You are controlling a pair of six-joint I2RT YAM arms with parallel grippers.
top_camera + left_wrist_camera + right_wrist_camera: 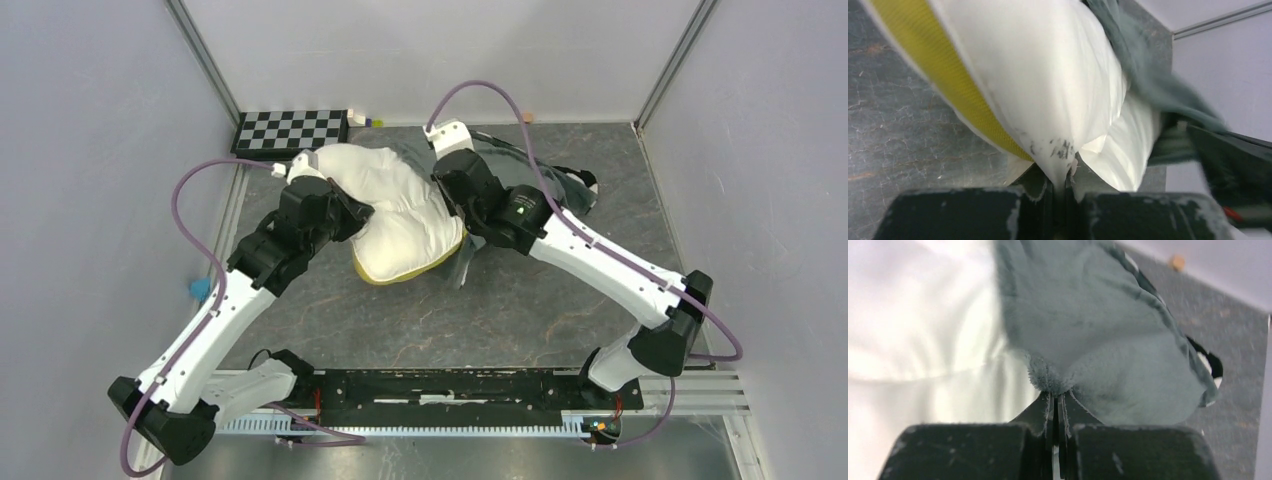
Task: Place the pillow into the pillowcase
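My left end effector (1064, 184) tight on the plump yellow-banded pillow (1048, 75), right end effector (1056, 404) tight on grey-green pillowcase (1088, 325).

left jaws: clamped on pillow (1048, 75) | pillowcase (1150, 75): against pillow
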